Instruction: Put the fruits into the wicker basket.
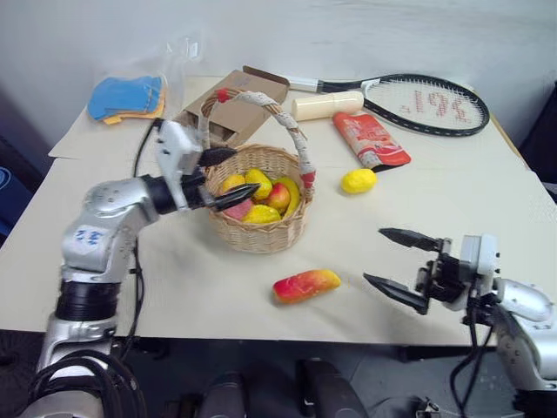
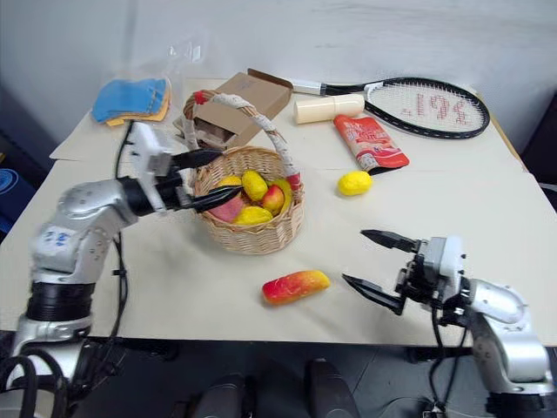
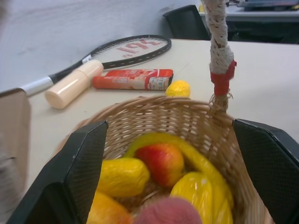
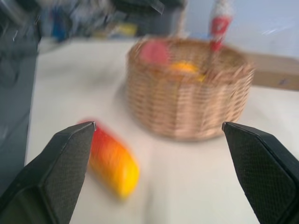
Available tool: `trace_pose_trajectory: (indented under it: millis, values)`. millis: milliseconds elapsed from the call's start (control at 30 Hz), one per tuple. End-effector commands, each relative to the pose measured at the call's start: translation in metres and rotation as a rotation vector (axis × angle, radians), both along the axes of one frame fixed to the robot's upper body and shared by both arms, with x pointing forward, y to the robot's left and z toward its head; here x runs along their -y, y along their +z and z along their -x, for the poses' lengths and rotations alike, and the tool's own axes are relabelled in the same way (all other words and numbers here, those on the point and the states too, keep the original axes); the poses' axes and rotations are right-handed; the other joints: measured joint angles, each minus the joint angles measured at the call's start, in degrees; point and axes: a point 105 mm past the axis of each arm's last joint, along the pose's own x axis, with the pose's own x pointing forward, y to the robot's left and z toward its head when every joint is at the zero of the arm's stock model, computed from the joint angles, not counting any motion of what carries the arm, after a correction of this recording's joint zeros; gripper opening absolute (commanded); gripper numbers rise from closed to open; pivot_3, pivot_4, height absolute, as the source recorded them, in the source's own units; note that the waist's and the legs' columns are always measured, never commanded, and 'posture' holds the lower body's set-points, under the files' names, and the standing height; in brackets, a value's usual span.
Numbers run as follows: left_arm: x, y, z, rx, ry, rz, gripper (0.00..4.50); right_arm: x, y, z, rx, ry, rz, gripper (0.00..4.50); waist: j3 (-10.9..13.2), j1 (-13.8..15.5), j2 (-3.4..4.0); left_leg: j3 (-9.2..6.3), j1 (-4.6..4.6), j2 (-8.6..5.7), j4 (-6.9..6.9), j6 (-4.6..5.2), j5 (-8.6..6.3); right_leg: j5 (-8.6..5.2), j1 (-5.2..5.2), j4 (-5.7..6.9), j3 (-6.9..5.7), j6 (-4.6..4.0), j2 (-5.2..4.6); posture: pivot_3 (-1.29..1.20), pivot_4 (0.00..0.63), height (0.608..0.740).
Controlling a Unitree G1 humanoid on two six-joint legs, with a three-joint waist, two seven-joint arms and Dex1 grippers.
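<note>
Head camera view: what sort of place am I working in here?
Probably an indoor lab or demo room: a cream table against a plain wall, strewn with staged props such as a tennis racket, a cardboard box and toy fruits.

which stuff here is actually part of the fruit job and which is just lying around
Part of the job:
- wicker basket
- fruits in the basket
- mango on the table
- lemon on the table

Just lying about:
- tennis racket
- red foil packet
- cream cylinder
- cardboard box
- blue cloths

wicker basket [image 1: 258, 228]: fruit-filled | mango [image 1: 306, 285], lemon [image 1: 358, 181]: on table [image 1: 174, 279]
</note>
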Motion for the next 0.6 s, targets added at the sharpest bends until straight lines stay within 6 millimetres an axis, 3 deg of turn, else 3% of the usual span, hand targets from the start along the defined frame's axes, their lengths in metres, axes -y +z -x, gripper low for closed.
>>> trace_pose_trajectory:
  millis: [33, 100, 167, 300, 467, 600]
  values:
    - [-0.050, 0.004, 0.055, 0.009, -0.109, -0.188, 4.46, -0.021, -0.007, 0.001, -0.049, 0.151, 0.233, 4.50, 0.0, -1.2, -0.02, 0.02, 0.08, 0.08, -0.06, -0.08, -0.05, -0.05, -0.03, 0.07, 0.19, -0.09, 0.08, 0.00, 0.150, 0.740]
    - [-0.065, -0.016, 0.079, -0.114, -0.152, -0.301, 4.46, -0.045, -0.007, 0.003, -0.076, 0.261, 0.244, 4.50, 0.1, -1.8, -0.16, -0.02, 0.22, 0.16, -0.07, -0.13, -0.08, -0.19, -0.11, 0.30, 0.24, -0.33, 0.12, 0.00, 0.150, 0.740]
    - [-0.066, -0.026, 0.095, -0.159, -0.186, -0.329, 4.46, -0.062, -0.011, 0.003, -0.098, 0.338, 0.285, 4.50, 0.1, -1.4, -0.05, -0.14, 0.22, 0.18, -0.05, -0.14, -0.08, -0.27, -0.16, 0.41, 0.17, -0.46, 0.10, 0.00, 0.150, 0.740]
    - [-0.054, -0.049, 0.119, -0.263, -0.236, -0.302, 4.46, -0.095, -0.025, -0.020, -0.088, 0.354, 0.360, 4.50, 0.1, 0.1, -0.14, -0.28, 0.08, 0.09, 0.05, -0.17, -0.14, -0.29, -0.21, 0.40, 0.06, -0.47, -0.03, 0.00, 0.150, 0.740]
    - [-0.034, -0.062, 0.128, -0.285, -0.233, -0.243, 4.46, -0.115, -0.045, -0.043, -0.076, 0.347, 0.468, 4.50, 0.1, 0.6, -0.17, -0.28, -0.01, 0.02, 0.11, -0.07, -0.21, -0.28, -0.23, 0.38, 0.06, -0.46, -0.15, 0.00, 0.150, 0.740]
    - [-0.038, -0.064, 0.130, -0.274, -0.194, -0.242, 4.50, -0.123, -0.044, -0.035, -0.095, 0.442, 0.463, 3.61, 0.1, 0.3, -0.17, -0.25, -0.08, 0.04, 0.07, -0.07, -0.23, -0.29, -0.33, 0.39, 0.06, -0.47, -0.11, 0.00, 0.150, 0.740]
